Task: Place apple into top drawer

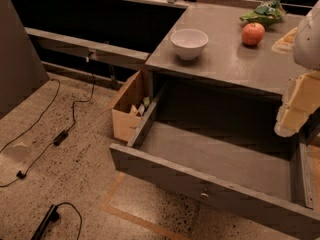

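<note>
The red-orange apple [253, 33] sits on the grey counter [235, 64] near its back right, just in front of a green leafy bag [263, 13]. The top drawer [165, 171] is pulled wide open below the counter; its grey inside shows nothing in it, and a small metal knob [204, 195] is on its front panel. My gripper [295, 109] is at the right edge of the view, cream-coloured, hanging over the drawer's right side, below and to the right of the apple. It holds nothing that I can see.
A white bowl [189, 43] stands on the counter left of the apple. A brown cardboard box [127, 106] with scraps sits on the floor against the drawer's left side. Black cables [60, 134] trail across the speckled floor at the left.
</note>
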